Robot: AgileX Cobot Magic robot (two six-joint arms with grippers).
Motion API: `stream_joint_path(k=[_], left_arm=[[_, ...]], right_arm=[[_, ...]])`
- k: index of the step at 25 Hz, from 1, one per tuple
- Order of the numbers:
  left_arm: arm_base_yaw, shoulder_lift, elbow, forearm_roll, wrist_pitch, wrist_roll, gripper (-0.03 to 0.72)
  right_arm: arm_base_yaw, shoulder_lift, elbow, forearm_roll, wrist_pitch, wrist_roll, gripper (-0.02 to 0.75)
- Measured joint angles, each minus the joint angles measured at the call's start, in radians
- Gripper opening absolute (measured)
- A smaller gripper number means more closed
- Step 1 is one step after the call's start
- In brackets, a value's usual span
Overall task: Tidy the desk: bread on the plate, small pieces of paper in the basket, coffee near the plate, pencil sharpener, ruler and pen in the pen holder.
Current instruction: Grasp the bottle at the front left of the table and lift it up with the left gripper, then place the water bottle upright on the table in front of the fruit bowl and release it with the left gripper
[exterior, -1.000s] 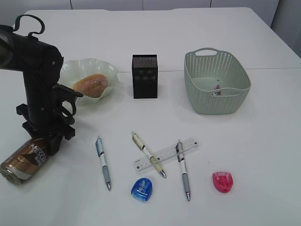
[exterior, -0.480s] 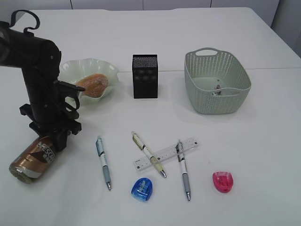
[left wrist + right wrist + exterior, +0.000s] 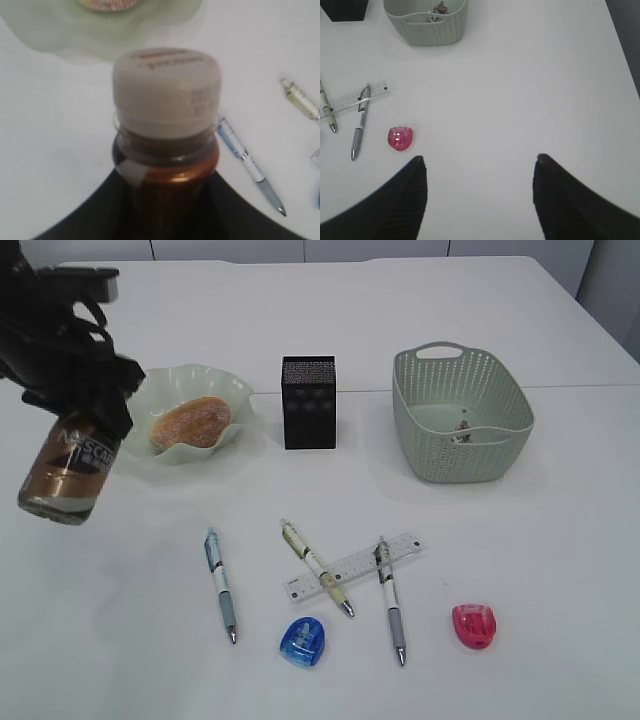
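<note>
Coffee (image 3: 68,466) clamped in left end effector (image 3: 85,405), lifted beside plate (image 3: 232,390), right end effector (image 3: 479,192) gaping, empty

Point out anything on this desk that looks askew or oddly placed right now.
The ruler lies slanted with two pens crossed over it: the yellowish pen and the grey pen. The coffee hangs tilted in the left gripper, off the desk and left of the plate. Nothing looks spilled or broken.
</note>
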Motion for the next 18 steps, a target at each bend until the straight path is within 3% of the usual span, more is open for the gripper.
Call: stream_joint_path(k=[5,10,13,18], left_arm=[[0.004,-0.189,0.073,-0.04,-0.089,0.016,0.237],[0.004,-0.431,0.341,-0.046,-0.341,0.019,0.237],[0.004,-0.575,0.559,-0.048,-0.589,0.019,0.236],[0.004,-0.685,0.907,-0.056,-1.208,0.019,0.236]], right_arm=[[0.0,0.0,0.0,0.0,0.033,0.0,0.519],[0.0,0.0,0.0,0.0,0.051,0.0,0.519],[0.0,0.0,0.0,0.0,0.052,0.0,0.519],[0.0,0.0,0.0,0.0,0.052,0.0,0.519]])
